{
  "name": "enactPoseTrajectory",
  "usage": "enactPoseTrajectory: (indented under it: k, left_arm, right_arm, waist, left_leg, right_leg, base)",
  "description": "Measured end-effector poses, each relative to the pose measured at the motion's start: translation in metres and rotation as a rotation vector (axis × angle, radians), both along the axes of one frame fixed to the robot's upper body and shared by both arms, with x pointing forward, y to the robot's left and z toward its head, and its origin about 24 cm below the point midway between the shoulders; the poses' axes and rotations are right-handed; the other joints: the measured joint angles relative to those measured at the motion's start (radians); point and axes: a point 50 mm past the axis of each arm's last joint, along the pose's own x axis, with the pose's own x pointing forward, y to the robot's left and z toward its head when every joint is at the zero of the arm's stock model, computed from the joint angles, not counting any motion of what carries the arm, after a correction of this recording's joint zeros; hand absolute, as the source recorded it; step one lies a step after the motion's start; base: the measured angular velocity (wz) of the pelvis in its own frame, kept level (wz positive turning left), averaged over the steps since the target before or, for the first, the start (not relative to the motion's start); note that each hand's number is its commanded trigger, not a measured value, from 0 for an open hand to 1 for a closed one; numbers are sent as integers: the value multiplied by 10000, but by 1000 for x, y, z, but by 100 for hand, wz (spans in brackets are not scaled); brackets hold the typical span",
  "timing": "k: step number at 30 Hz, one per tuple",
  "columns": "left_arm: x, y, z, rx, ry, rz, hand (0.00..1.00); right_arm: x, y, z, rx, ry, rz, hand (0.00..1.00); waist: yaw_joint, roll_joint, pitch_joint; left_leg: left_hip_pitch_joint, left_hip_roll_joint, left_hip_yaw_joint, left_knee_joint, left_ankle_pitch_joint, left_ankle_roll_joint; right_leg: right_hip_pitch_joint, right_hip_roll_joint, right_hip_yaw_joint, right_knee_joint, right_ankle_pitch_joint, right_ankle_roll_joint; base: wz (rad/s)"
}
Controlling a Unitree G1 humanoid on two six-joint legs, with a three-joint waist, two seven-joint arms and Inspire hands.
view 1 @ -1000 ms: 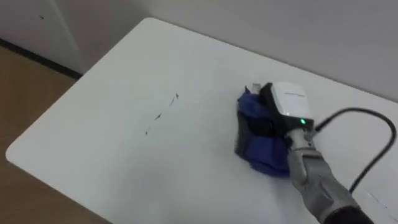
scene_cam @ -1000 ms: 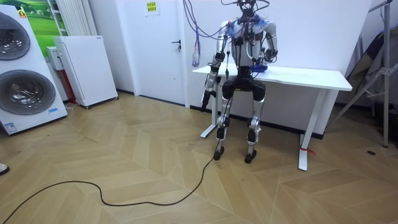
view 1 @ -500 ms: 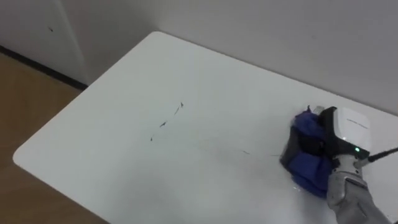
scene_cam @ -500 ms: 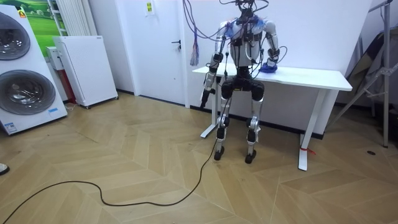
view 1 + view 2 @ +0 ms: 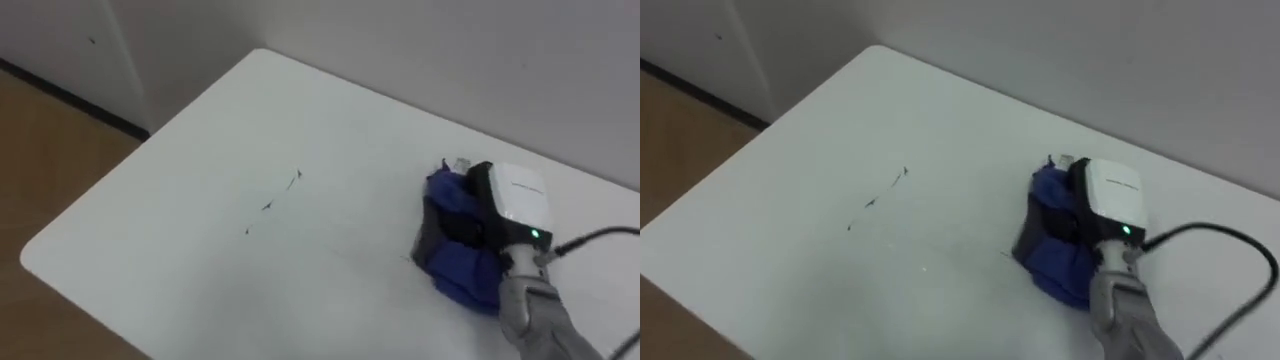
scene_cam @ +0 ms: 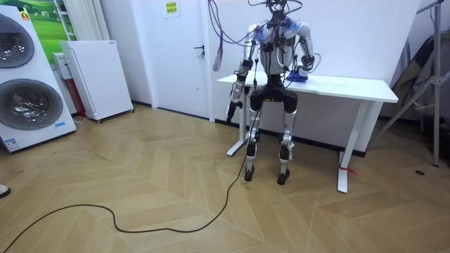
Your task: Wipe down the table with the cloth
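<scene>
The right hand (image 5: 512,203) lies palm down on a blue cloth (image 5: 452,255), with the forearm reaching in from the lower right. Its dark fingers curl down over the bunched fabric and hold it against the white table (image 5: 190,270). The left hand (image 6: 230,112) hangs at the robot's side, below the tabletop, and its fingers cannot be judged. In the room view the robot stands upright at the table's end nearer the room view's left, facing it.

The cloth sits towards the far edge by the wall. Bare tabletop extends to the robot's left as far as the rounded corner and the near edge.

The cloth is deep blue and crumpled into a thick wad. Faint dark marks (image 5: 272,203) lie well apart from it, to its left.
</scene>
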Motion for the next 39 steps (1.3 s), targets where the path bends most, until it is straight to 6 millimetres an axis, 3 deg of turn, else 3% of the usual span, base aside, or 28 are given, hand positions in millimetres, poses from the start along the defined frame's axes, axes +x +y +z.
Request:
enactPoseTrajectory:
  k: [2, 6, 12, 17, 23, 28, 31, 33, 34, 36, 38, 39]
  left_arm:
    - [-5, 7, 3, 273, -36, 353, 0]
    - [-5, 16, 7, 722, -409, 877, 0]
    - [0, 20, 9, 851, -638, 522, 0]
    - [-2, 22, 11, 973, -638, 527, 0]
    - [-4, 22, 10, 963, -544, 542, 0]
    - [-2, 13, 6, 748, -361, 427, 0]
    - [8, 2, 0, 387, -344, -30, 0]
    - [20, -4, -4, 195, -425, -436, 0]
    - [22, -6, -5, 124, -412, -573, 0]
    - [30, -14, -8, -116, -375, -1100, 0]
    - [28, -21, -10, -302, -309, -1140, 0]
    - [23, -23, -11, -324, -132, -1057, 0]
  right_arm:
    - [-34, -26, -5, -5, 52, -1499, 100]
    - [-104, -72, -10, -147, 526, -4386, 100]
    - [-167, -102, -5, 262, 935, -7057, 100]
    - [-189, -111, -3, 369, 972, -8202, 100]
    - [-191, -113, -2, 314, 1117, -8504, 100]
    - [-152, -108, -6, 230, 1277, -7975, 100]
    - [-97, -83, -6, 109, 1305, -5834, 100]
    - [-33, -34, -4, 180, 1138, -2687, 100]
    - [-18, -20, -2, 192, 1101, -1922, 100]
    - [28, 30, 9, 148, 905, 732, 100]
    - [56, 54, 22, 33, 599, 1990, 100]
    - [66, 65, 28, -15, 482, 2484, 100]
  waist:
    - [-274, -1, -94]
    - [-913, -2, -120]
    - [-1512, -127, -186]
    - [-1683, -119, -192]
    - [-1662, -120, -192]
    - [-1337, -76, -162]
    - [-777, 61, -61]
    - [-436, 135, 14]
    - [-319, 175, 33]
    - [24, 224, 109]
    - [369, 367, 157]
    - [401, 423, 133]
  left_leg:
    - [81, -5, 257, 5, -72, 119]
    - [325, 11, 489, -21, -235, 256]
    - [311, 46, 764, 262, -401, 303]
    - [434, 114, 899, 248, -477, 302]
    - [753, 133, 598, 80, -519, 293]
    - [900, 128, 556, 14, -550, 335]
    - [855, 130, 338, 31, -585, 373]
    - [743, 92, 6, 66, -623, 347]
    - [735, 86, -96, 80, -623, 347]
    - [518, 0, -633, 90, -536, 332]
    - [424, 1, -790, 21, -413, 352]
    - [344, 1, -849, 9, -355, 330]
  right_leg:
    - [97, -3, 106, -55, -44, 10]
    - [293, 34, 499, -23, -68, 30]
    - [219, 78, 925, 119, -30, 38]
    - [229, 189, 1093, 138, 66, 29]
    - [485, 265, 805, 121, 75, 12]
    - [356, 368, 783, 151, 213, -114]
    - [53, 497, 695, 193, 462, -260]
    - [-173, 565, 508, 306, 557, -393]
    - [-178, 580, 444, 305, 563, -404]
    - [-300, 582, 266, 325, 434, -459]
    - [-353, 597, 247, 292, 403, -500]
    - [-327, 578, 225, 285, 306, -488]
  base:
    - [-8]
    - [-10]
    - [-13]
    - [-16]
    - [-6]
    - [-36]
    - [-63]
    - [-35]
    - [0]
    - [33]
    - [39]
    - [55]
